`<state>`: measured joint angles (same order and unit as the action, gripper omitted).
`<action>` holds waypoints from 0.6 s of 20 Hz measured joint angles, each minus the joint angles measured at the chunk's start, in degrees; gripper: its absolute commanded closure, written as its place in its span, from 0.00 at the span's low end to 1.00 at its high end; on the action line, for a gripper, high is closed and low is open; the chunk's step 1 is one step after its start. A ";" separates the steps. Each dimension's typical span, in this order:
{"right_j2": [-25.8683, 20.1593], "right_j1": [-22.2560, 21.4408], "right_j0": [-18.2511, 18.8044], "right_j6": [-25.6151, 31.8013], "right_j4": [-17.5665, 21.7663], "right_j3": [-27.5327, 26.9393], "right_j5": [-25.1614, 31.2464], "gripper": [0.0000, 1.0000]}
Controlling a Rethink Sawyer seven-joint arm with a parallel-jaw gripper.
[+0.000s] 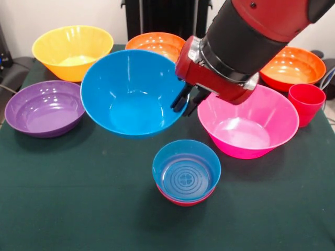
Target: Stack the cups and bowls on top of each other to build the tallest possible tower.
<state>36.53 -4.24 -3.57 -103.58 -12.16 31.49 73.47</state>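
Glossy smooth plastic medium blue bowl and pink bowl above matt green cloth table cover.

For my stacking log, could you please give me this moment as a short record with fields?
gripper: gripper shut on the rim of the medium blue bowl, which is held tilted above the table
tower: small blue bowl nested in the small magenta-red bowl, in front of the held bowl
single bowls: yellow bowl, purple bowl, pink bowl, two orange-red bowls
cups: red cup beside the pink bowl; no light blue cup in view
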 measured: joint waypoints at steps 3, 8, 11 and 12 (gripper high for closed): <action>0.64 1.22 1.01 -0.25 -1.78 -3.73 0.02 1.00; 3.88 5.85 4.56 -2.09 -8.18 -13.47 0.79 1.00; 6.36 8.25 6.33 -3.59 -12.07 -17.52 1.37 1.00; 7.27 9.02 6.91 -4.14 -13.50 -18.74 1.56 1.00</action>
<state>43.80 4.78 3.35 -107.72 -25.66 12.76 75.04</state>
